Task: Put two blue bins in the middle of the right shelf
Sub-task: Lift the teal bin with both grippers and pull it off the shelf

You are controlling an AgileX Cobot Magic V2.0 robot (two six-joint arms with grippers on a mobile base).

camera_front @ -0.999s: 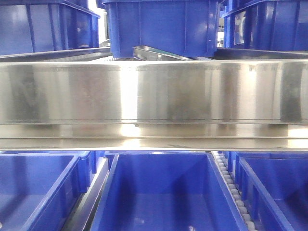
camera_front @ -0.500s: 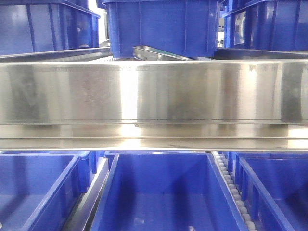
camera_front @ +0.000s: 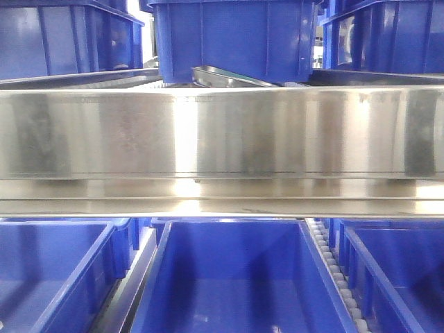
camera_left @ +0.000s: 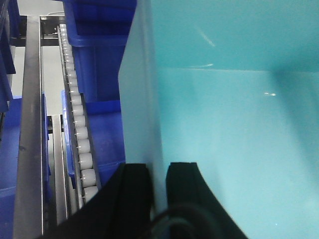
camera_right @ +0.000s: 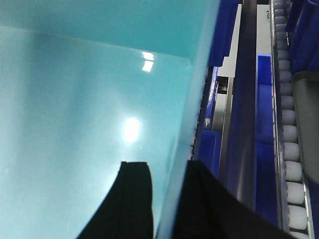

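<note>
A blue bin shows pale teal in both wrist views. In the left wrist view my left gripper (camera_left: pixel 158 167) is shut on the bin's (camera_left: pixel 234 124) left wall, one black finger on each side. In the right wrist view my right gripper (camera_right: pixel 168 167) is shut on the bin's (camera_right: pixel 89 89) right wall in the same way. In the front view an open blue bin (camera_front: pixel 236 277) sits low in the middle, below the steel shelf beam (camera_front: pixel 222 132). It is not the held bin. Neither gripper shows in the front view.
Blue bins stand on the upper shelf at left (camera_front: pixel 66 38), middle (camera_front: pixel 232 38) and right (camera_front: pixel 385 35). More open bins lie at lower left (camera_front: pixel 48 270) and lower right (camera_front: pixel 402 270). White roller tracks run beside the held bin (camera_left: pixel 77 129) (camera_right: pixel 289 134).
</note>
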